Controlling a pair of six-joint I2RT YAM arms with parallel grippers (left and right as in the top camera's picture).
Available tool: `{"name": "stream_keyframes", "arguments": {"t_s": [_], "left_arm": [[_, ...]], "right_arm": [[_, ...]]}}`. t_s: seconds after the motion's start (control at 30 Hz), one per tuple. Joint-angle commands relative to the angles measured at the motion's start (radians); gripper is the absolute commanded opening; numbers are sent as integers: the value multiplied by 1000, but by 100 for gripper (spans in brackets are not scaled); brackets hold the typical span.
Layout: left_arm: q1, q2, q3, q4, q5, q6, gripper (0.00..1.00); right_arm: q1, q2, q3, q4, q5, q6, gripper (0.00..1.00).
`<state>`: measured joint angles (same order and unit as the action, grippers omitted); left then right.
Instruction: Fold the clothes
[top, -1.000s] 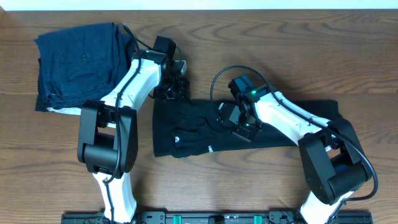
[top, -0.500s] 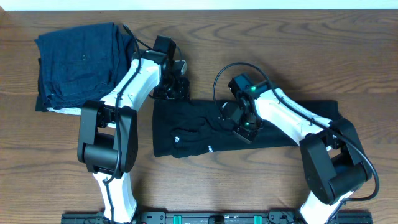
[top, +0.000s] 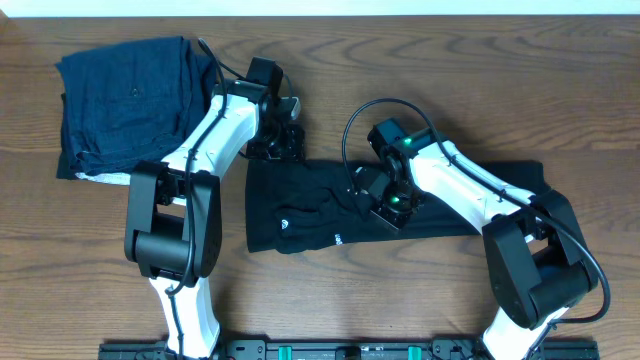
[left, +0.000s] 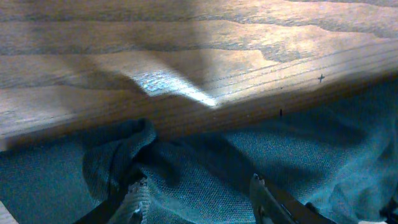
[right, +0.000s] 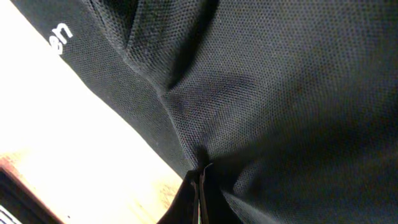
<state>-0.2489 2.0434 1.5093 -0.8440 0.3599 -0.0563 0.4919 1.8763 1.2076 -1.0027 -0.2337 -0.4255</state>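
A black garment (top: 300, 205) with small white print lies flat across the middle of the wooden table. My left gripper (top: 277, 148) sits at its top left corner; in the left wrist view the fingers (left: 199, 196) are open with the cloth (left: 205, 162) between them. My right gripper (top: 388, 205) is in the middle of the garment. In the right wrist view its fingers (right: 200, 177) are shut on a pinched fold of the black cloth (right: 261, 93).
A folded dark blue garment (top: 130, 100) lies at the table's back left. Both arm bases stand at the front edge. A black cable (top: 360, 125) loops above the right arm. Bare wood (top: 480, 90) shows at the back right.
My right gripper has shifted slightly toward the front with the pinched cloth. The left arm has not moved.
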Motion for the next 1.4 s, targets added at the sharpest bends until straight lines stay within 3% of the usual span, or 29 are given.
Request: {"name": "stream_keyframes", "arguments": {"t_s": [0.0,0.2,0.27,0.33,0.6,1.0,1.2,1.3,1.37], "left_arm": [[1,16,-13,0,-5,-9,54],[1,16,-13,2,-5,-9,54],[1,16,-13,2,-6,-9,54],[1,16,-13,2,-5,-9,54],[1,16,-13,3,-6,-9,54],[1,16,-13,16,-6,-9,54],[1,16,-13,17,-5,-9,54],[1,16,-13,5,-5,-9,54],[1,15,-10,-12,-6,-8,54]], "right_arm": [[3,-19,-16,4,-37,14,1],[28,-19,-19,-6,-8,13,4],[32,-19,-19,-7,39,13,40],[32,-19,-17,-3,70,13,47],[33,-19,23,4,-6,-4,50],[33,-19,23,126,-113,-24,47],[46,-19,23,126,-195,-70,56],[45,-23,35,121,-98,-41,39],[25,-29,52,119,-45,20,37]]}}
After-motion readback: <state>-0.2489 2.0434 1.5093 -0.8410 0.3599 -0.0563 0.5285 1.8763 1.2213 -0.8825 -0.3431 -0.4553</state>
